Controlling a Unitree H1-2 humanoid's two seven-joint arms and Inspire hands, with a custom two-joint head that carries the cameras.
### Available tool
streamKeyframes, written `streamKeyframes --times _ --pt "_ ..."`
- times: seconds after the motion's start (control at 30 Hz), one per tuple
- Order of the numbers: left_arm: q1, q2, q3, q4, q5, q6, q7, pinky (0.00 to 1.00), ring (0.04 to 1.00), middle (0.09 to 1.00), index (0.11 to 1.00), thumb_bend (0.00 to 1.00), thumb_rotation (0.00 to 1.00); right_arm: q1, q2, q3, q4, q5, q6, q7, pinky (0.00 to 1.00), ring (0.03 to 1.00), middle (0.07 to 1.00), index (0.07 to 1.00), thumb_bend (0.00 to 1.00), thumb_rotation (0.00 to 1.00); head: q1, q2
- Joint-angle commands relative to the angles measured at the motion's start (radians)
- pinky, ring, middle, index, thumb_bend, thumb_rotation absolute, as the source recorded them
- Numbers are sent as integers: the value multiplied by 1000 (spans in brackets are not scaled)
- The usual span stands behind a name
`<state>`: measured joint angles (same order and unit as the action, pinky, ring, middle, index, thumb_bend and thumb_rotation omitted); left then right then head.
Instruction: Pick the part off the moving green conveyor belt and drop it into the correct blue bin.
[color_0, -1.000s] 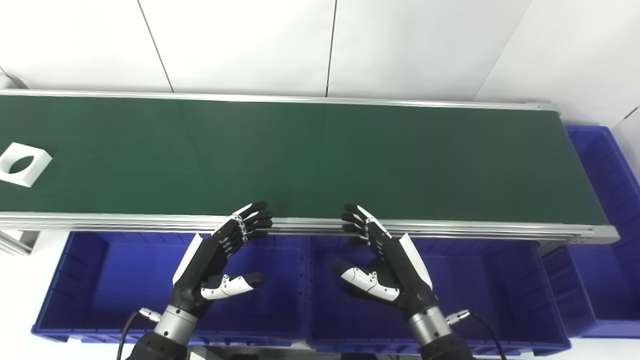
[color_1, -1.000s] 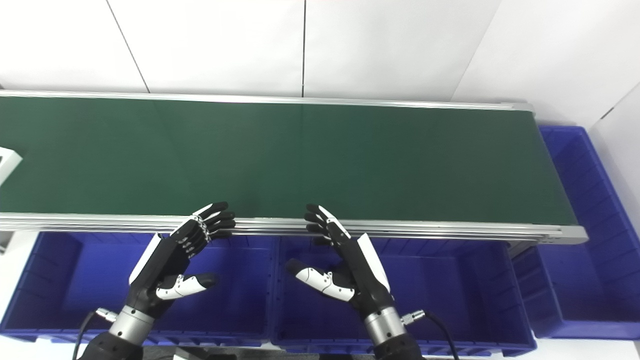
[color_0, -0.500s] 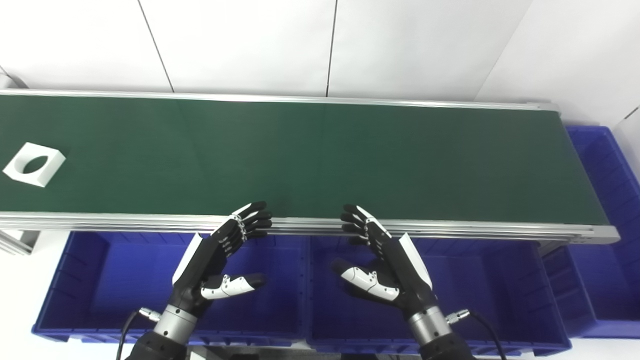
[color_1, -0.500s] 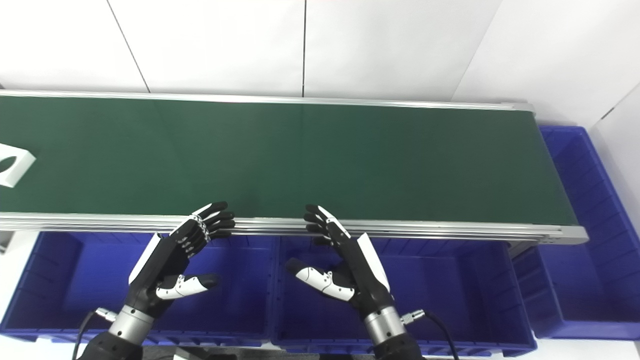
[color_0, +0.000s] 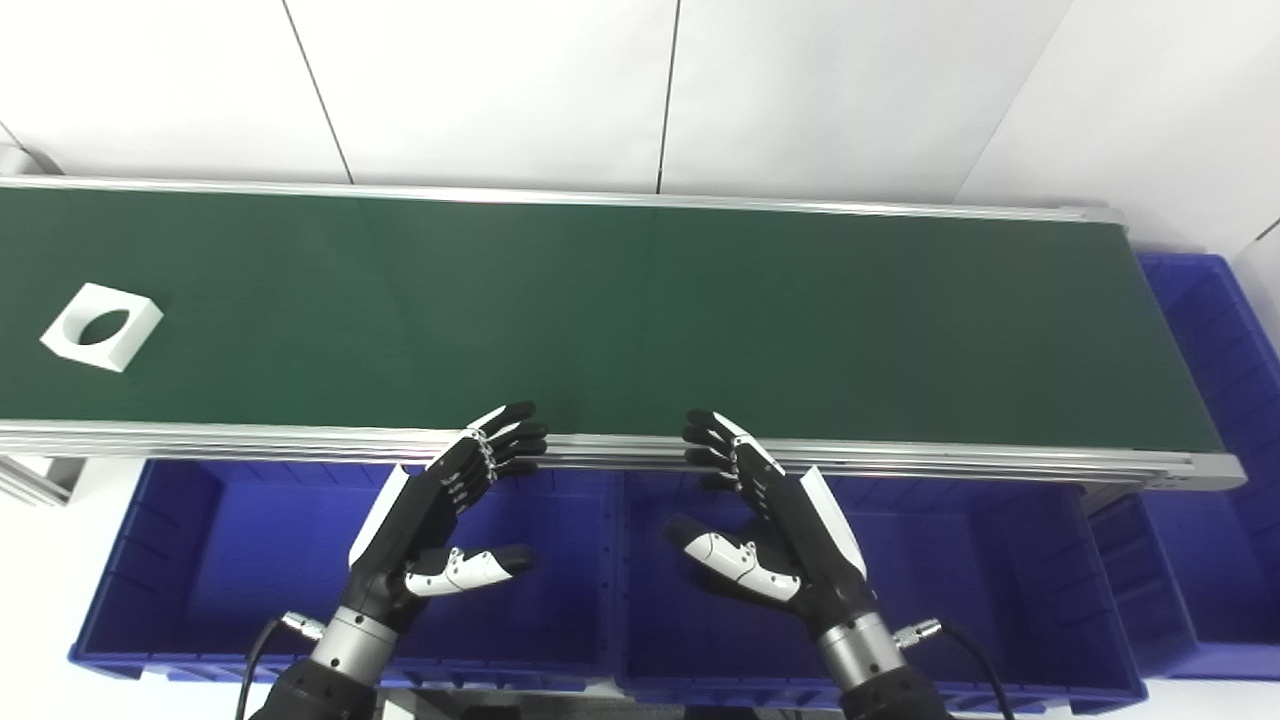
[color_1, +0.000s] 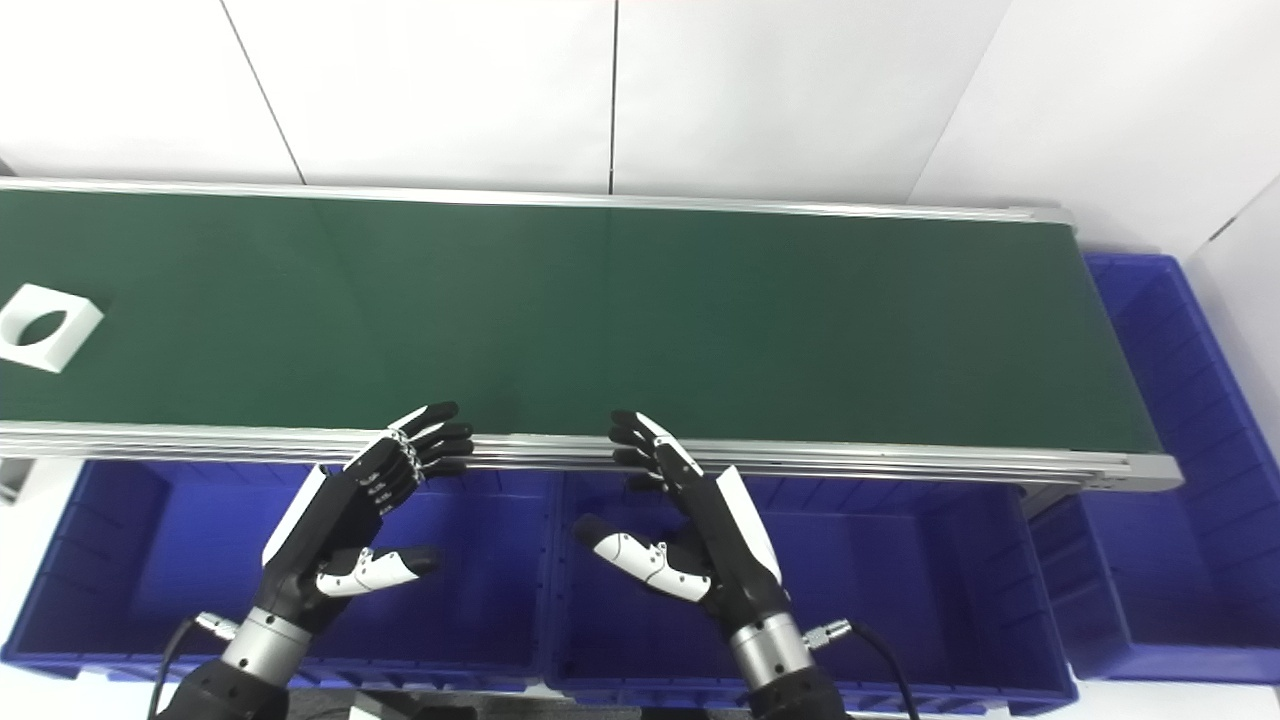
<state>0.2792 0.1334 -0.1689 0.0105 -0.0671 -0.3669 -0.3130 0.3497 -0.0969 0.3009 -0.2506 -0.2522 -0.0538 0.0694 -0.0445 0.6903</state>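
A white square part with a round hole (color_0: 101, 326) lies on the green conveyor belt (color_0: 640, 310) at its far left; it also shows in the right eye view (color_1: 45, 326). My left hand (color_0: 440, 520) is open and empty, palm inward, above the left blue bin (color_0: 170, 560), fingertips near the belt's front rail. My right hand (color_0: 770, 530) is open and empty above the middle blue bin (color_0: 960, 570), facing the left hand. Both hands are far right of the part.
A third blue bin (color_0: 1215, 400) stands at the belt's right end. An aluminium rail (color_0: 900, 460) runs along the belt's front edge, just ahead of my fingertips. White wall panels stand behind the belt.
The white part has travelled to the right along the belt. Both hands have stayed where they were, open.
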Motion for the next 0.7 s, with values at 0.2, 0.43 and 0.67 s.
streamKeyframes --times 0.2,0.43,0.67 --pt "-1 0 4 -60 6 -25 13 758 795 822 868 825 464 -10 2 -2 -8 15 -69 2 725 811 852 887 555 555 162 -54" --pt "7 -12 -1 -124 28 -3 23 751 786 812 849 849 446 -18 -17 -10 15 27 -111 0 729 820 855 895 482 552 289 -118" --pt "4 -12 -6 -152 48 7 31 730 770 798 828 881 442 -25 -19 -19 41 30 -131 -2 712 814 854 893 456 593 348 -159"
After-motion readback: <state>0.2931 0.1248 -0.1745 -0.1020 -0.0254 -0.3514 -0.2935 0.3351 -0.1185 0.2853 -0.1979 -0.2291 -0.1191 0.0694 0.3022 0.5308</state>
